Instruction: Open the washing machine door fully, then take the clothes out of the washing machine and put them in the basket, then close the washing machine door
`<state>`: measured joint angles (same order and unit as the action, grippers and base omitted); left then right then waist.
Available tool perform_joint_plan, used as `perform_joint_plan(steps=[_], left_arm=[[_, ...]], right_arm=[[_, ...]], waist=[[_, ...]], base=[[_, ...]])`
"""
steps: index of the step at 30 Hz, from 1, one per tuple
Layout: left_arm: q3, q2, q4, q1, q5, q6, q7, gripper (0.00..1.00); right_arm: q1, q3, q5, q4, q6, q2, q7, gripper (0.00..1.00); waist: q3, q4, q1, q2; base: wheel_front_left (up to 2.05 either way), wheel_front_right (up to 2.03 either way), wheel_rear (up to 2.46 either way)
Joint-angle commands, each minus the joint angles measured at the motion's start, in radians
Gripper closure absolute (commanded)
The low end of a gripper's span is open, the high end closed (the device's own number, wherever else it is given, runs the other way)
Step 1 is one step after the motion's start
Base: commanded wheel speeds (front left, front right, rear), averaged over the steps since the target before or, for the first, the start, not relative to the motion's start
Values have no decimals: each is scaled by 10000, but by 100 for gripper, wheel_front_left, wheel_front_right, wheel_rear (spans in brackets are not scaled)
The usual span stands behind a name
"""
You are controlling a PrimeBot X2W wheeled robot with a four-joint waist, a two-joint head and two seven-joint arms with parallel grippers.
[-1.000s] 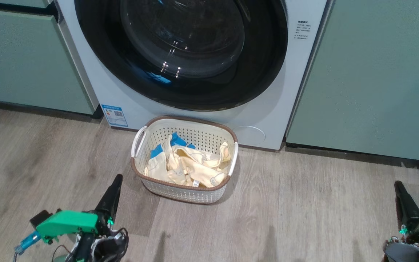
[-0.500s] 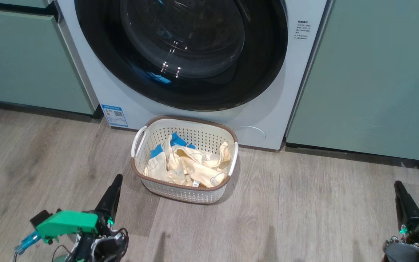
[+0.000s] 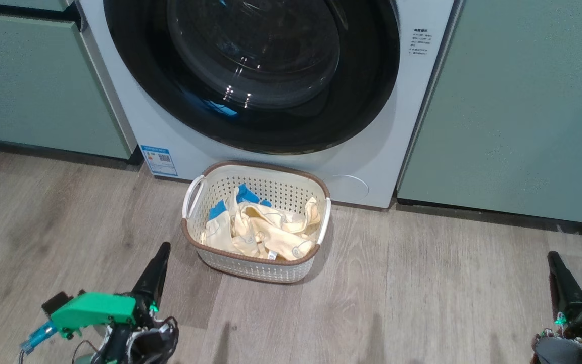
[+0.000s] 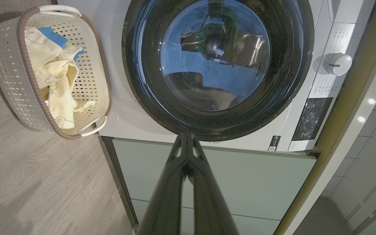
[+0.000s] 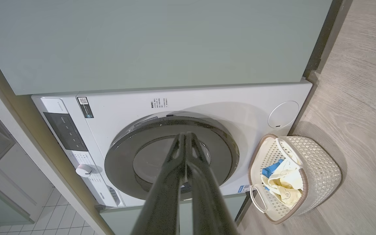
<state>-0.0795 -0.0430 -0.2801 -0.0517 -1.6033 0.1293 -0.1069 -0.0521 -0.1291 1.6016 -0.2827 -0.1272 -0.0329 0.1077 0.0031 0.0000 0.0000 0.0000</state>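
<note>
The soft cream-yellow baby clothes with blue patches (image 3: 265, 230) lie crumpled in the small cream-white perforated plastic basket with a brown rim (image 3: 250, 270). It stands at the back edge of the wood-look floor (image 3: 422, 293), just beside the foot of the white front-loading washing machine (image 3: 372, 172). The clothes look light and limp; a raised fold atop the heap is the place to pinch. The large round glossy black door (image 3: 372, 91), stiff and probably slippery, sits flush shut. One basket with two white handles, one machine, one door; the heap's pieces cannot be counted. The left hand (image 4: 185, 137) and right hand (image 5: 185, 135) are both clenched on nothing, well apart from the basket.
</note>
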Motion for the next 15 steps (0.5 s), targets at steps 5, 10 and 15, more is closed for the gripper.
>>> perform_joint_plan(steps=[5,10,15], left_arm=[[-343,-72,351,-563,-53,14,-63,100],[-343,-72,351,-563,-53,14,-63,100],[-343,-72,351,-563,-53,14,-63,100]], right_arm=[[-558,155,71,380,-35,-173,55,100],[-558,155,71,380,-35,-173,55,100],[-558,155,71,380,-35,-173,54,100]], waist=[[0,0,0,0],[0,0,0,0],[0,0,0,0]], base=[[0,0,0],[0,0,0],[0,0,0]])
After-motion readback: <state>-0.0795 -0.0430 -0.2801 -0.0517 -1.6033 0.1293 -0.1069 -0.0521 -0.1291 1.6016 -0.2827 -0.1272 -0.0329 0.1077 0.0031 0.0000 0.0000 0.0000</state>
